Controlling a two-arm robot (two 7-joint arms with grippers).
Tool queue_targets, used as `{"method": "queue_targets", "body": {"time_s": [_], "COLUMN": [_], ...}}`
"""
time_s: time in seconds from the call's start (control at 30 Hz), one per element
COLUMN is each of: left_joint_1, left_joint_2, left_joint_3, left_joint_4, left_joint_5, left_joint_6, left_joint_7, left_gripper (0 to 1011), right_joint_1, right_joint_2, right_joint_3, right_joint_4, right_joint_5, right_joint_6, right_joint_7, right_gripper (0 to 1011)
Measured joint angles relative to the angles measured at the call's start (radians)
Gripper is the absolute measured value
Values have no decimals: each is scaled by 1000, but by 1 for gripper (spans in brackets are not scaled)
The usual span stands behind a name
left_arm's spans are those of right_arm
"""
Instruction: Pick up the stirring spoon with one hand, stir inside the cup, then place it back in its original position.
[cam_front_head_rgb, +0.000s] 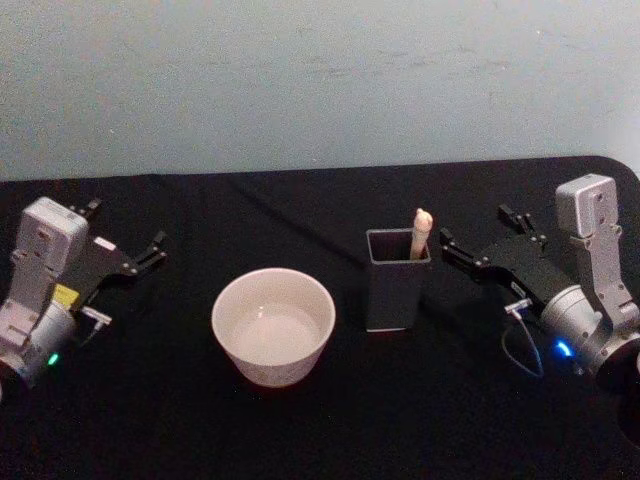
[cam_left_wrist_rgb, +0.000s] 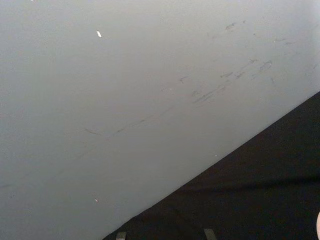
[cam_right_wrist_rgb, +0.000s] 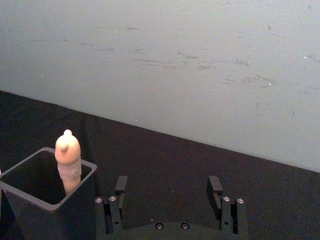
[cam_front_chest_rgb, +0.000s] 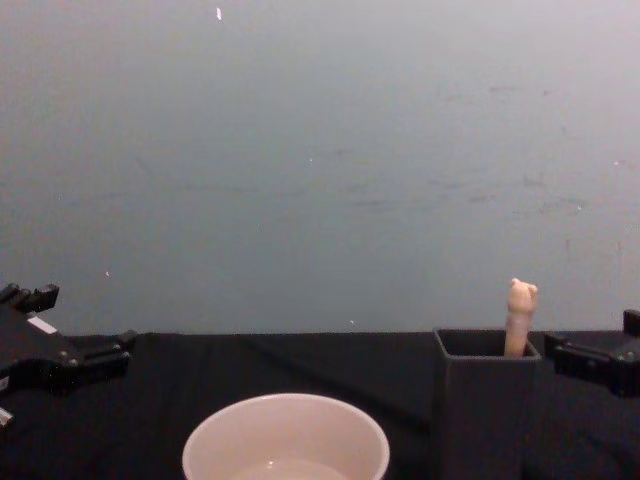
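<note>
**Spoon upright in holder, both grippers spread and empty**

Stood upright in the dark grey square holder (cam_front_head_rgb: 398, 281), on the black table (cam_front_head_rgb: 300, 430): the stirring spoon (cam_front_head_rgb: 420, 232), with bear-shaped head and a short stretch of pale handle above the rim, at the holder's far right corner. Bowl end hidden inside. Sat just left of the holder, apart from it: the cup (cam_front_head_rgb: 273, 325), cream-white and wide, with a shallow pool of clear liquid at the bottom, as seen from the head.

Hovered just right of the holder, near the spoon's head: the right gripper (cam_front_head_rgb: 478, 237), fingers spread wide, nothing between them. Rested well left of the cup: the left gripper (cam_front_head_rgb: 125, 235), fingers likewise apart and empty.

From the chest, seen side-on: the bear head (cam_front_chest_rgb: 522, 297) poking above the holder's rim, and the cup's far rim low in front, its contents barely visible. From the right wrist, seen close: the holder's dark interior (cam_right_wrist_rgb: 35, 177) around the handle, and both black fingers (cam_right_wrist_rgb: 120, 189) set apart. From the left wrist: scuffed grey wall (cam_left_wrist_rgb: 125, 100) and black cloth, nothing else clearly readable.
</note>
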Motion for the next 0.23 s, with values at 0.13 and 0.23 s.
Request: {"method": "queue_targets", "body": {"time_s": [0.13, 0.23], "left_joint_1": [0, 0], "left_joint_2": [0, 0], "left_joint_3": [0, 0], "left_joint_4": [0, 0], "left_joint_5": [0, 0], "left_joint_6": [0, 0], "left_joint_7": [0, 0], "left_gripper": [1001, 1001], "right_joint_1": [0, 0], "right_joint_2": [0, 0], "right_joint_3": [0, 0], "right_joint_4": [0, 0], "right_joint_5": [0, 0], "right_joint_6": [0, 0], "right_joint_7": [0, 0], "right_gripper": [1002, 1002]}}
